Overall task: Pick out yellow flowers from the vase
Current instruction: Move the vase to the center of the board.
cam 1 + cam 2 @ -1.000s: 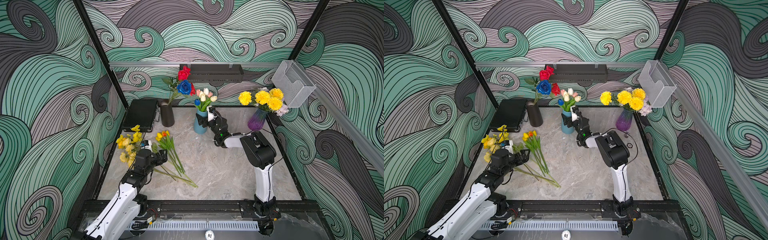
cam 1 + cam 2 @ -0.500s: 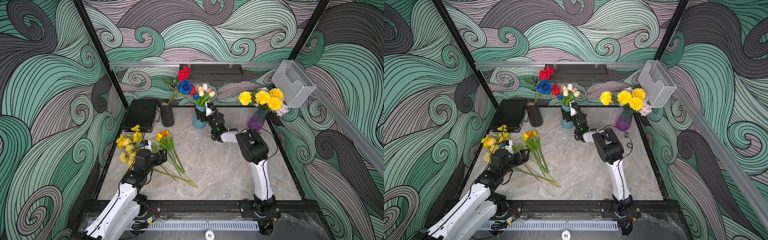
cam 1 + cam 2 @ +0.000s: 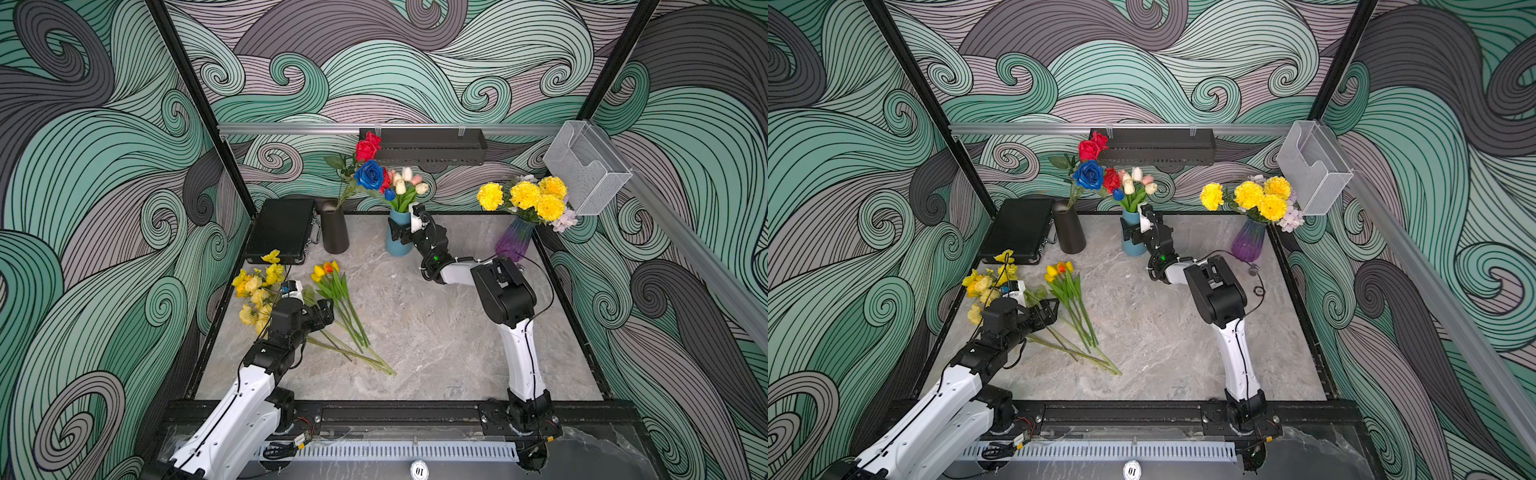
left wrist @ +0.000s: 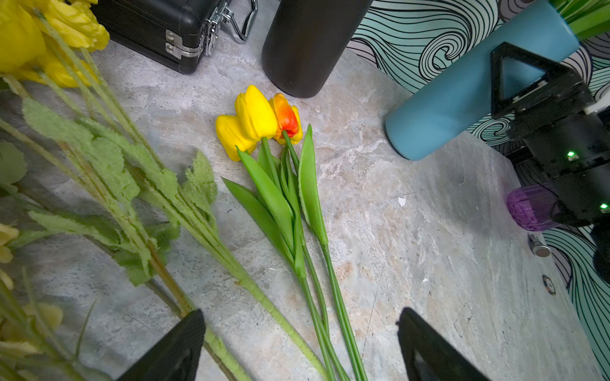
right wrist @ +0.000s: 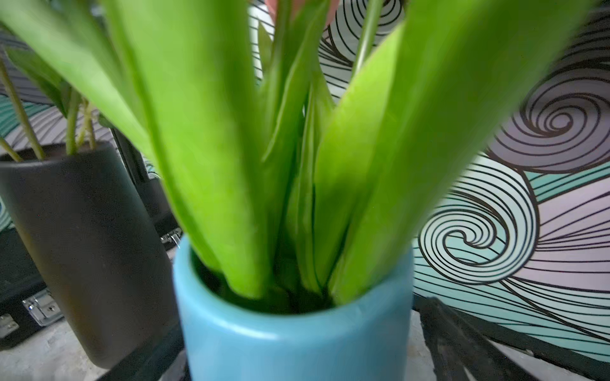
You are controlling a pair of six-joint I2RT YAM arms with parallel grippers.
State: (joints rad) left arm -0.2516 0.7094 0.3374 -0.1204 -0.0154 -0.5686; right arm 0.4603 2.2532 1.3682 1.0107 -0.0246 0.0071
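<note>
Right gripper [image 3: 402,229], open and empty, is straddling the blue vase [image 3: 394,248]; remaining yellow carnations [image 3: 524,195] in the purple vase [image 3: 515,243] are probably needing a low stem grasp.

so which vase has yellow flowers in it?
The purple vase, back right: yellow pompoms. The black vase holds red and blue roses, the blue vase tulips, none yellow.
</note>
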